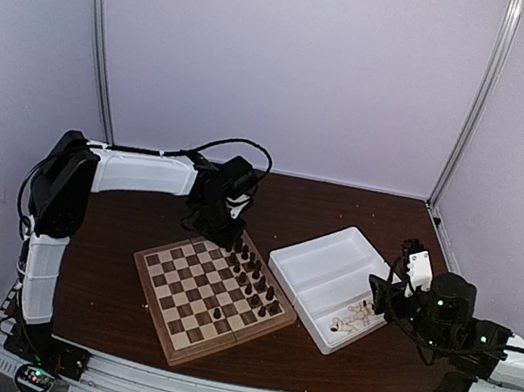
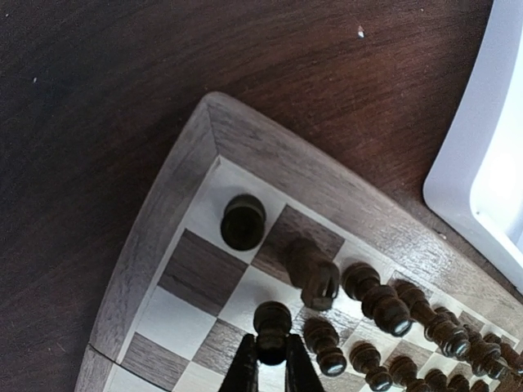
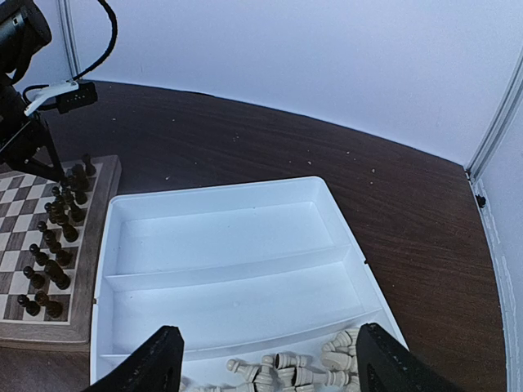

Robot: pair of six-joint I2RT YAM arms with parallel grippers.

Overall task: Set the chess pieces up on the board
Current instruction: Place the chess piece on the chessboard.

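Observation:
The chessboard (image 1: 180, 288) lies left of centre. Dark chess pieces (image 1: 252, 281) stand in two rows along its right edge. My left gripper (image 1: 229, 236) is over the board's far corner. In the left wrist view it (image 2: 271, 363) is shut on a dark pawn (image 2: 272, 318) over the second row, next to a rook (image 2: 243, 220) on the corner square and a knight (image 2: 315, 273). My right gripper (image 3: 274, 367) is wide open and empty above cream pieces (image 3: 286, 376) that lie in the tray's near compartment.
A white three-compartment tray (image 1: 315, 266) sits right of the board; its far compartment (image 3: 221, 229) holds nothing. Its corner shows in the left wrist view (image 2: 482, 180). Dark wooden table (image 1: 125, 223) surrounds both. White walls stand close behind.

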